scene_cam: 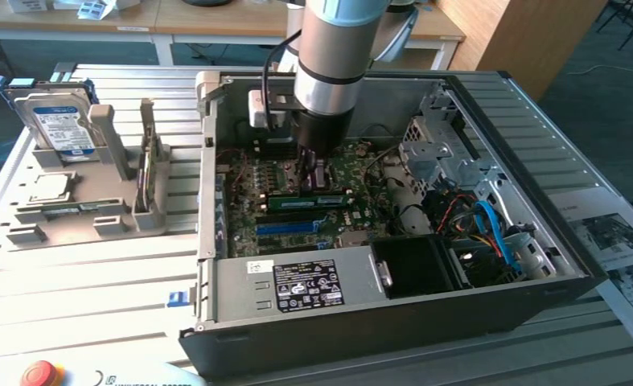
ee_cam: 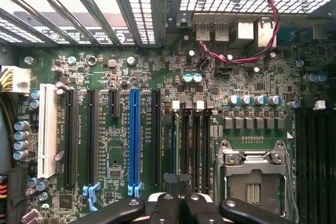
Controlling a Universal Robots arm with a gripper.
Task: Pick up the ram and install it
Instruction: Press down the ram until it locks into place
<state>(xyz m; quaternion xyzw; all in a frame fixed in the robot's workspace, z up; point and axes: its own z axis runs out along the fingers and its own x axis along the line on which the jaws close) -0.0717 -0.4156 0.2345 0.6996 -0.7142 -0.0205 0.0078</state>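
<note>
You're down inside the case (scene_cam: 573,265), gripper (scene_cam: 314,170) over the board (ee_cam: 121,51), ram (scene_cam: 307,198) at its tip, install step. Fingers: shut. Seating calls for slot alignment.

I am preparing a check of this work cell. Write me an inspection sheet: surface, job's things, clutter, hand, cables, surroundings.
Surface: slatted metal table, carrying an open computer case.
Job's things: green ram lies along the memory slots on the motherboard; whether it is seated, cannot tell.
Clutter: grey fixture at the exterior view's left, holding a hard drive and a chip.
Hand: the hand is inside the case, directly over the ram.
Cables: blue cables in the case; red-black wire by the rear ports.
Surroundings: wooden desks behind; printed sheets at the exterior view's right; red button.
</note>
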